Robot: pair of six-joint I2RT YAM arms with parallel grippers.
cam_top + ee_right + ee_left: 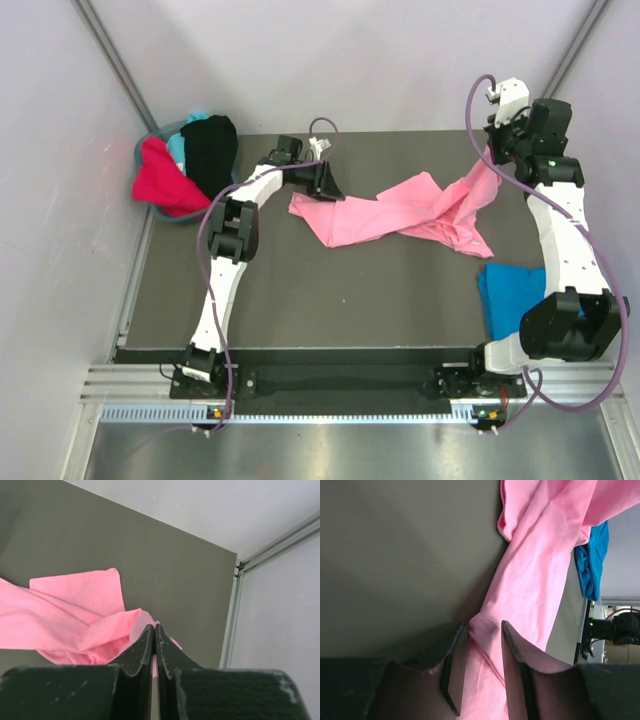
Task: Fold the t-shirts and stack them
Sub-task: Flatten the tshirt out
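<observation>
**Top external.** Pink t-shirt (400, 215) lies in a crumpled, roughly diagonal band across the far middle of the table (300, 300). Its right end is lifted off the table up to the right end effector (497, 150). The left end effector (325, 185) sits low at the shirt's left end. Blue t-shirt (505, 295) lies in a compact pad at the near right, almost touching the pink one. Red t-shirt (165, 182), teal t-shirt (178, 148) and black t-shirt (210, 150) are heaped in a bin (143, 150) at the far left corner.

**Left wrist.** Left end effector (482, 645) is spread, with a raised ridge of pink t-shirt (540, 580) between the fingers (452, 665). The cloth touches the inner faces but does not look clamped. Blue t-shirt (592, 565) shows beyond.

**Right wrist.** Right end effector (154, 636) is pressed together, and a thin sliver of pink cloth shows in the seam, so it is pinching the pink t-shirt (75, 615). The rest of the shirt trails away to the left.

**Handling, judged.**
- The cloth is light, limp and wrinkle-prone. It has no stiffness, so it drapes and sags from any single hold.
- A pinch could easily catch two layers or slip off a thin edge.
- Best holds are probably a hem corner or shoulder seam, with one end effector at each end and light tension between them to spread the shirt flat.
- The ridge between the left fingers looks like a mid-panel fold, not an edge. I cannot tell which hem it is.
</observation>
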